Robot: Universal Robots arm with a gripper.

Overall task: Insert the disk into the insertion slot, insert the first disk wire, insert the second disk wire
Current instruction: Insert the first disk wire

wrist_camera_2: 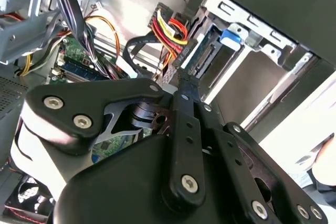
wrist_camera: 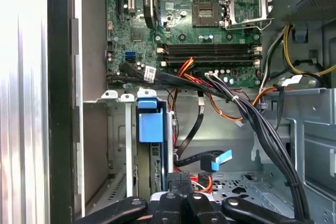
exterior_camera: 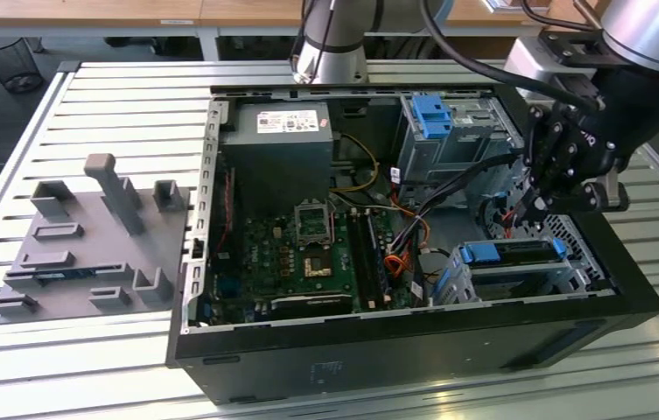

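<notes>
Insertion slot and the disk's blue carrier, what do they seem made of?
The insertion slot looks like light-grey sheet metal, matte, with punched holes and folded edges. The disk has a carrier that is probably moulded plastic: uniform bright blue, smooth, slight sheen.

One computer case point(exterior_camera: 423, 354); one motherboard point(exterior_camera: 297, 255); one disk point(exterior_camera: 516, 251); one grey fixture plate point(exterior_camera: 95, 249); one mesh bin point(exterior_camera: 8, 61)

The blue-framed disk point(exterior_camera: 514, 252) seems seated inside the grey insertion slot point(exterior_camera: 465, 278).
</notes>
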